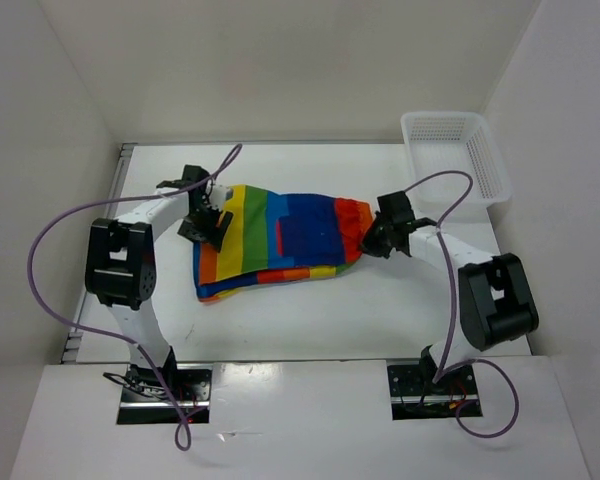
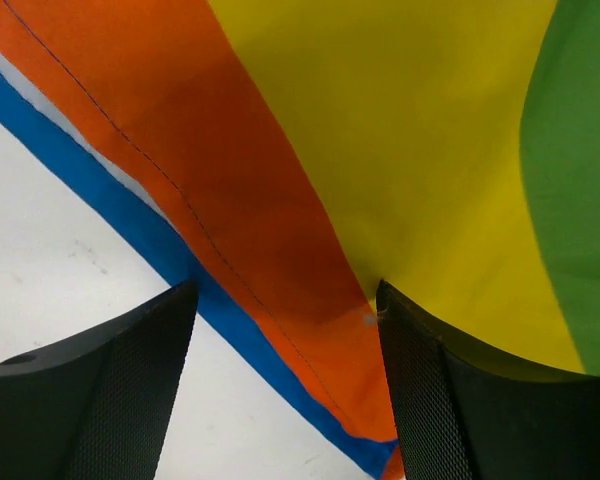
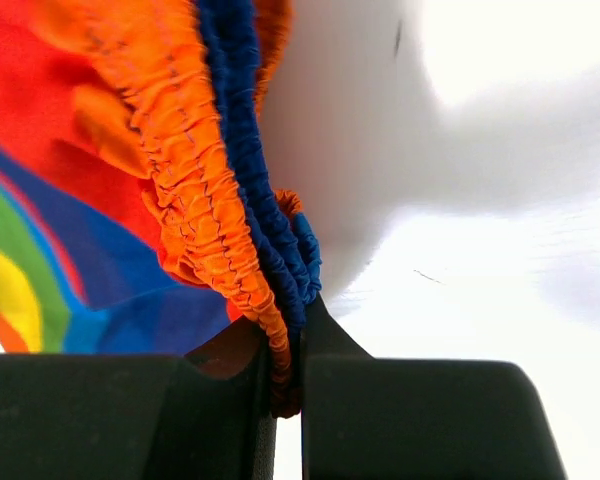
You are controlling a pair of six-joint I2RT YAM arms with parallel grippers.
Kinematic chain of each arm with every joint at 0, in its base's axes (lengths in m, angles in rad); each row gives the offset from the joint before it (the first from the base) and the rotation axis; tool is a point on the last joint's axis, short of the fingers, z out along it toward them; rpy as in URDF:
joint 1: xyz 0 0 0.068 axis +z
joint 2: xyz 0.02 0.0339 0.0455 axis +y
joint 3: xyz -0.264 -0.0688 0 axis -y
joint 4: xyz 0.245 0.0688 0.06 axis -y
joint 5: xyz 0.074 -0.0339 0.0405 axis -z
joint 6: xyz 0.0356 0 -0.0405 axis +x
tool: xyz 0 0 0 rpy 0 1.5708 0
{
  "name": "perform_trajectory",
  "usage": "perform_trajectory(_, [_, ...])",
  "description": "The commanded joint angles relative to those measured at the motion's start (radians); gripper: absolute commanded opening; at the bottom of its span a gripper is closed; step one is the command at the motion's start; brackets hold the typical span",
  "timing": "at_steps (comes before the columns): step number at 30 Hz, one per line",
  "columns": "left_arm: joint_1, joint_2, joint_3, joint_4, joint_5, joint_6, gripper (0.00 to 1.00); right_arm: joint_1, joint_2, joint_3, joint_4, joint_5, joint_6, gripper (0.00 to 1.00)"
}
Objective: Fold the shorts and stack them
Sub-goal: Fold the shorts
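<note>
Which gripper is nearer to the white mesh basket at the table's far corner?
Right. The right gripper, shut on the shorts at their waistband, lies a short way in front of the basket; the left gripper stands open over the shorts' opposite end, much farther away.

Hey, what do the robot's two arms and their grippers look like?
The left arm and right arm have white links with bulky black joint housings. A purple cable loops loosely along each. The left gripper and right gripper are black; the left's fingers carry a fine mesh-like texture.
</note>
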Motion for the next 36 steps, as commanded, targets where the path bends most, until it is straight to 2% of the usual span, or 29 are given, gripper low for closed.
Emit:
perform_trajectory(1, [-0.052, 0.012, 0.015, 0.083, -0.107, -0.057, 0.8, -0.019, -0.131, 0.11, -0.103, 0.167, -0.074, 0.0])
perform_trajectory(3, [-0.063, 0.012, 0.015, 0.083, -0.087, -0.066, 0.8, -0.05, -0.169, 0.133, -0.155, 0.203, -0.106, 0.0])
perform_trajectory(6, [-0.063, 0.002, 0.04, 0.083, 0.041, -0.066, 0.81, -0.05, -0.209, 0.219, -0.221, 0.276, -0.212, 0.0])
perform_trajectory(9, [-0.063, 0.002, 0.066, 0.061, 0.181, -0.057, 0.82, 0.043, -0.176, 0.366, -0.336, 0.413, -0.316, 0.0])
perform_trajectory(11, [-0.063, 0.034, 0.084, 0.061, 0.242, -0.057, 0.83, 0.16, -0.107, 0.476, -0.401, 0.509, -0.362, 0.0])
perform_trajectory(13, [-0.072, 0.064, 0.126, 0.061, 0.272, -0.057, 0.83, 0.276, -0.047, 0.576, -0.441, 0.55, -0.379, 0.0])
perform_trajectory(16, [-0.083, 0.129, 0.196, 0.061, 0.311, -0.077, 0.84, 0.388, 0.077, 0.691, -0.467, 0.574, -0.39, 0.0])
perform_trajectory(19, [-0.083, 0.174, 0.26, 0.081, 0.33, -0.101, 0.86, 0.436, 0.171, 0.777, -0.458, 0.574, -0.39, 0.0])
perform_trajectory(22, [-0.083, 0.199, 0.308, 0.097, 0.27, -0.126, 0.86, 0.436, 0.228, 0.856, -0.458, 0.56, -0.399, 0.0])
perform_trajectory(25, [-0.083, 0.199, 0.372, 0.109, 0.211, -0.138, 0.86, 0.436, 0.228, 0.868, -0.449, 0.56, -0.408, 0.0])
perform_trajectory(30, [-0.083, 0.151, 0.432, 0.143, 0.154, -0.138, 0.87, 0.424, 0.139, 0.726, -0.429, 0.538, -0.385, 0.0])
perform_trajectory(33, [-0.103, 0.241, 0.579, 0.073, 0.154, -0.138, 0.87, 0.387, 0.088, 0.641, -0.404, 0.489, -0.347, 0.0])
perform_trajectory(36, [-0.168, 0.284, 0.647, 0.049, 0.167, -0.105, 0.85, 0.337, 0.039, 0.577, -0.392, 0.441, -0.31, 0.0])
